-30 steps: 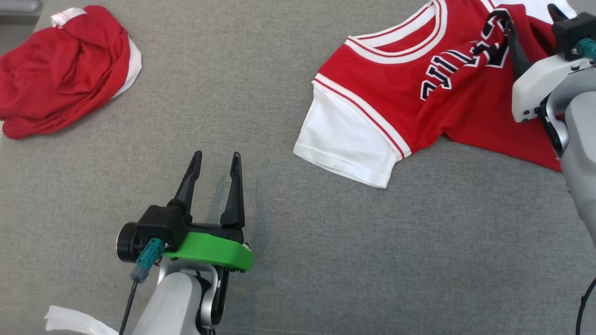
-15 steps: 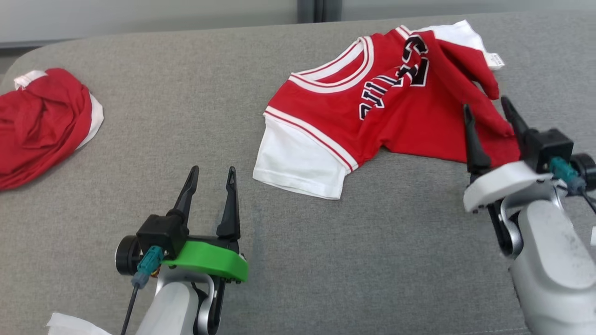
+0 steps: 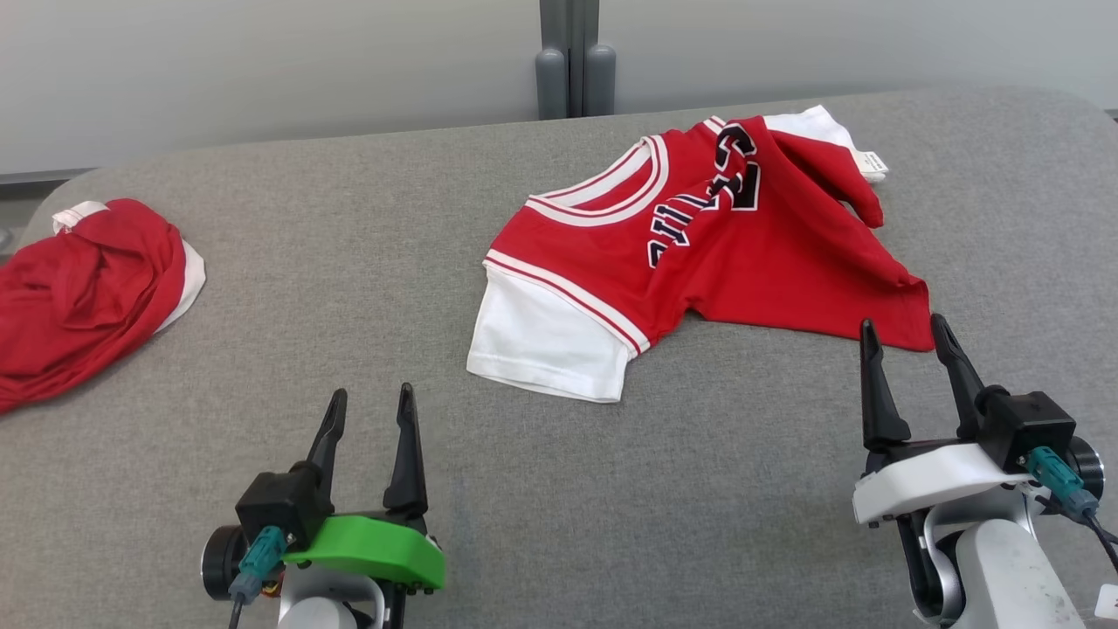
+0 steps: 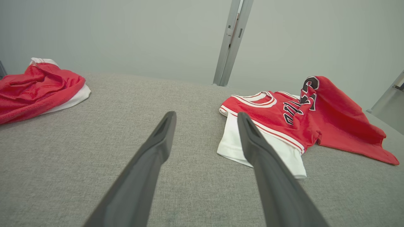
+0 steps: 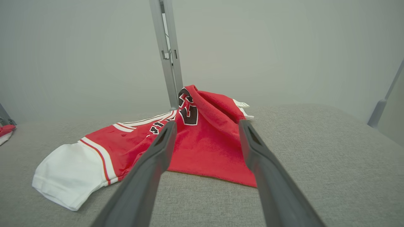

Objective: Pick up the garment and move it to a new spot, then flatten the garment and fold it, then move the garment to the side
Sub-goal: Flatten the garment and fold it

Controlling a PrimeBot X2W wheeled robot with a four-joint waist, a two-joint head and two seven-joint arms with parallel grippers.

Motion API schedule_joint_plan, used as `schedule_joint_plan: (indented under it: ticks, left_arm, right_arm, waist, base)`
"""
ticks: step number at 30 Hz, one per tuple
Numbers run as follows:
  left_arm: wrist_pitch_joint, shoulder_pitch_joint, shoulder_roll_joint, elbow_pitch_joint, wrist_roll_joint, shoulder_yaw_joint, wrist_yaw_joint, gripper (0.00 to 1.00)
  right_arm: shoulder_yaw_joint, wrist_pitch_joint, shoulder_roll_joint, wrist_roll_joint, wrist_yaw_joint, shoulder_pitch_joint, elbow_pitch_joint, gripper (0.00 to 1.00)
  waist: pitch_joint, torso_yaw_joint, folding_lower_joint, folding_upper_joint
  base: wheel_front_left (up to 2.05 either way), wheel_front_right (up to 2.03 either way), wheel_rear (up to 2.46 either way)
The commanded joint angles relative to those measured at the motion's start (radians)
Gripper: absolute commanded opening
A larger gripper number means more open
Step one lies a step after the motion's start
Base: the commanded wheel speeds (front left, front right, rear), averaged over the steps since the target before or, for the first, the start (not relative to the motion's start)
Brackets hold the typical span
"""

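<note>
A: Bright, even, diffuse light; the head view is sharp, with just a faint shadow under the hem of the jersey (image 3: 699,253), centre right.

B: Wrist views look softer (the wall (image 4: 94,31) at the top is a hazy grey wash). The dark fingers (image 4: 148,170) blur toward the bottom edge, and the post (image 5: 383,97) at far right leans with wide-angle bend.

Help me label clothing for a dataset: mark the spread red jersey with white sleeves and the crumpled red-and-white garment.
Red jersey with white sleeves (image 3: 742,262), head view: on the red body panel beside the lettering.
Crumpled red-and-white garment (image 3: 79,297), head view: on the red folds near its middle.
</note>
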Motion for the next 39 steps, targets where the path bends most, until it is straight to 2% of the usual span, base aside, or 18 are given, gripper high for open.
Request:
schedule_joint_plan:
  ticks: [1,7,18,25,31,34,39]
  left_arm:
    - [-0.001,0.017,0.003,-0.008,0.005,0.007,0.007,1.0]
    - [-0.001,0.043,0.003,-0.018,0.009,0.007,0.016,1.0]
    - [-0.001,0.044,0.003,-0.023,0.016,0.004,0.017,1.0]
    - [-0.001,0.008,0.003,0.002,0.036,-0.004,0.001,1.0]
    - [0.018,-0.103,0.003,0.141,0.042,-0.049,-0.034,1.0]
    - [0.088,-0.188,0.003,0.234,0.022,-0.075,-0.061,1.0]
    - [0.215,-0.305,0.015,0.388,-0.01,-0.066,-0.076,1.0]
  right_arm:
    - [0.005,-0.003,0.004,0.003,-0.002,0.017,-0.012,1.0]
    - [0.042,-0.003,0.007,0.046,-0.002,0.041,-0.011,1.0]
    - [0.064,-0.003,0.007,0.057,-0.002,0.04,0.005,1.0]
    - [0.07,-0.003,0.007,0.062,-0.002,0.034,0.021,1.0]
    - [0.068,-0.003,0.007,0.073,-0.002,0.013,0.04,1.0]
    - [0.066,-0.003,0.007,0.082,-0.002,-0.001,0.052,1.0]
    - [0.076,-0.003,0.007,0.095,-0.002,-0.023,0.068,1.0]
  waist:
    - [-0.014,0.008,0.0,0.0]
    - [-0.028,0.021,0.0,0.0]
    - [-0.029,0.031,0.0,0.0]
    - [-0.018,0.02,0.0,0.0]
    - [0.015,-0.018,0.0,0.0]
    - [0.04,-0.048,0.0,0.0]
    - [0.087,-0.11,0.0,0.0]
  base:
    - [0.0,0.0,0.0]
    - [0.0,0.0,0.0]
    - [0.0,0.0,0.0]
    - [0.0,0.0,0.0]
    - [0.0,0.0,0.0]
    - [0.0,0.0,0.0]
    - [0.0,0.0,0.0]
